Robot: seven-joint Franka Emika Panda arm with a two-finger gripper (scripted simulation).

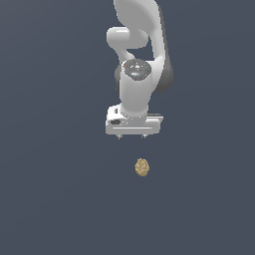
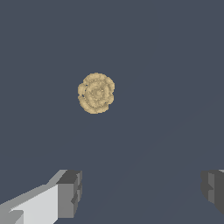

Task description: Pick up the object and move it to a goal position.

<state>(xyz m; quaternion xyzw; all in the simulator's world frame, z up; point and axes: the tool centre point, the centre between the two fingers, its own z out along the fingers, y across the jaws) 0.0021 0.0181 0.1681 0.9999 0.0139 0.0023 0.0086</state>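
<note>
The white pincer [image 1: 132,135] hangs wide open with nothing in it. The small bumpy tan lump [image 1: 142,168] lies alone on the dark gray bench [image 1: 50,199], near the pincer but not touching it.

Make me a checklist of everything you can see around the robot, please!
Surface: plain dark grey-blue floor, no marks seen.
Job's things: one small tan bumpy lump, lying on the floor, apart from the arm; in the wrist view it sits ahead of the fingers, not between them. No goal marker seen.
Clutter: nothing seen.
Grippers: one white gripper, pointing down, jaws wide open, holding nothing.
Cables: nothing seen.
Surroundings: only the white arm; the same dark background everywhere else.
</note>
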